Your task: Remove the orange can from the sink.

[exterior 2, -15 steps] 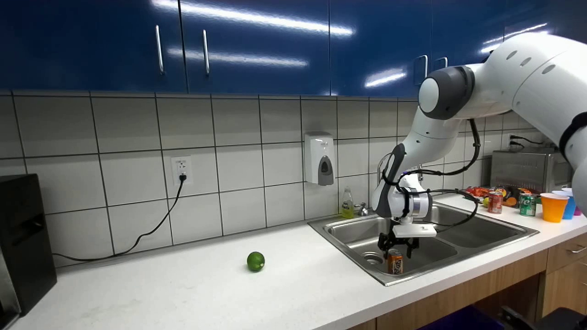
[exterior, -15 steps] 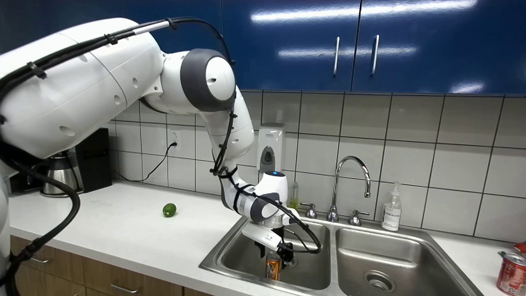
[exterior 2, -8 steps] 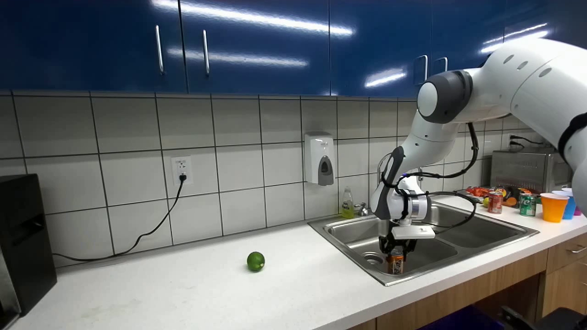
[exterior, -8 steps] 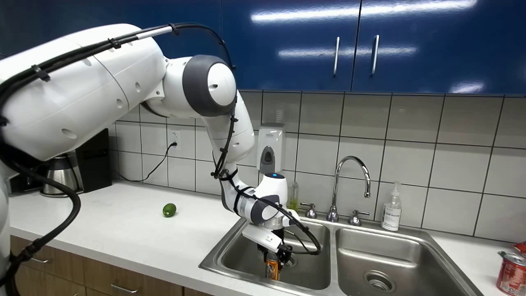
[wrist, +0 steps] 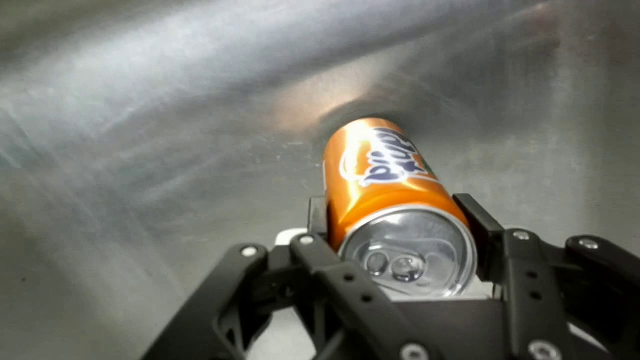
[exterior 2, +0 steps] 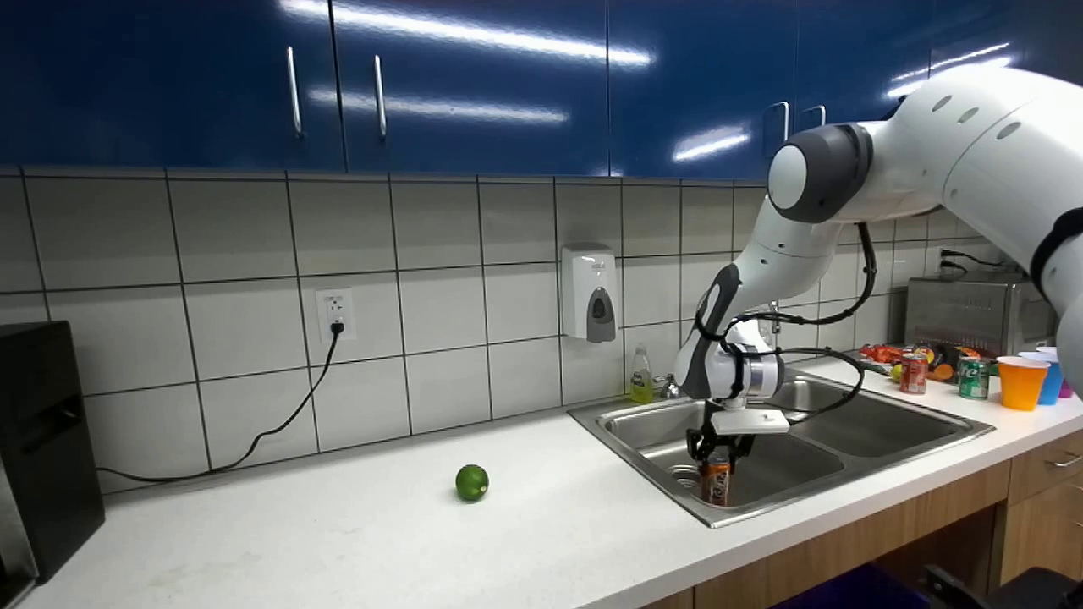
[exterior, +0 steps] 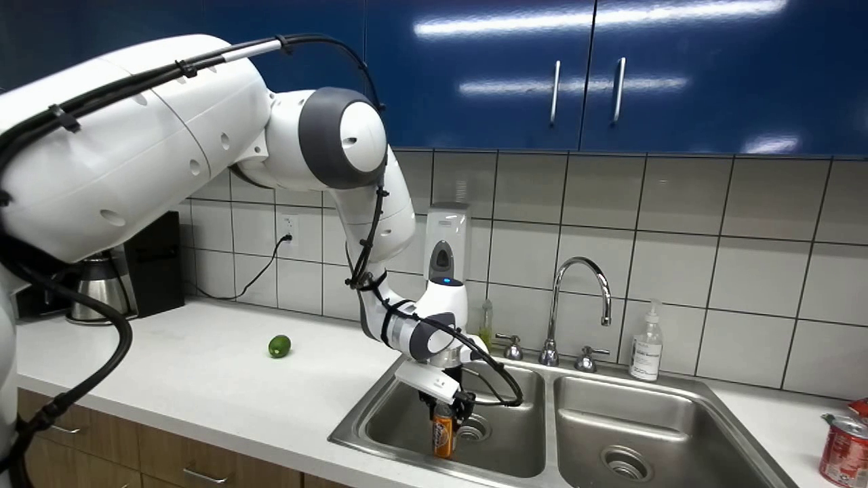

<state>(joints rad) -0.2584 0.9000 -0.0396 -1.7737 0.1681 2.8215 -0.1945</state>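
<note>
My gripper [wrist: 397,220] is shut on the orange can [wrist: 385,165] near its top, one finger on each side, as the wrist view shows. Its silvery lid with the pull tab faces the camera. In both exterior views the can [exterior: 443,437] stands roughly upright, slightly tilted, inside the sink [exterior: 356,423], in the basin nearer the lime. The gripper [exterior 2: 719,454] reaches down on it from above. Whether the can's bottom still touches the basin floor I cannot tell.
A green lime [exterior: 279,346] lies on the white counter [exterior 2: 338,541] beside the sink. Behind the basins rise the chrome faucet [exterior: 555,305] and a pump bottle [exterior: 646,349]. Beyond the sink's far end are a red can [exterior 2: 914,373], a green can [exterior 2: 973,378] and an orange cup [exterior 2: 1019,382].
The jaws have gone from open around the can to shut on it. After a small dip, the arm has risen slightly and shifted toward the lime's side, the can moving along with it.
</note>
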